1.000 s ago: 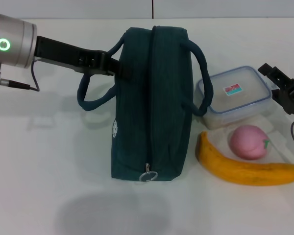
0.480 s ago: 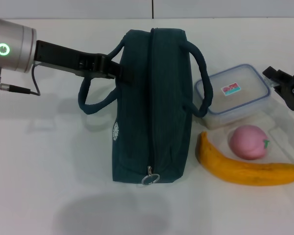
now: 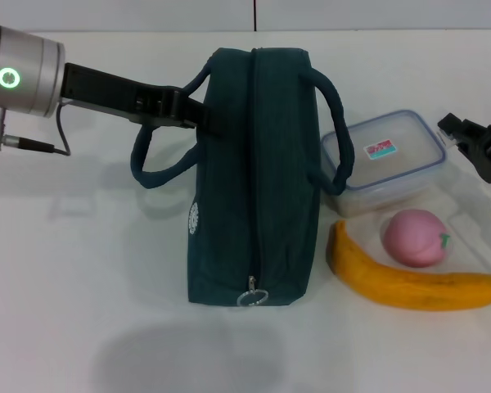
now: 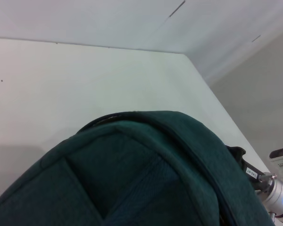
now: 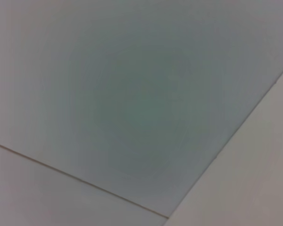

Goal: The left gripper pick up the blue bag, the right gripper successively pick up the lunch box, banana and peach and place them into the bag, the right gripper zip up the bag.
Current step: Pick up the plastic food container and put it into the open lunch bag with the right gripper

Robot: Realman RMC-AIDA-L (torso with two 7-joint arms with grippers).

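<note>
Left end effector [image 3: 198,117] reaching in from the left, pressed against the upper left side of the blue bag [image 3: 258,180] beside its looped handle; whether clenched or released, impossible to tell. Bag upright on the white bench [image 3: 82,270], zipper shut along the top, silver ring pull [image 3: 251,293] at the near end. Just right of the bag, touching its right handle, the lunch box [image 3: 387,160], lid on. Nearer, the peach [image 3: 415,237], and the banana [image 3: 409,282] curving beneath it, close against the bag. Right end effector [image 3: 477,149] at the far right edge, just beside the lunch box, closing on its right corner; fingers nearly shut.
</note>
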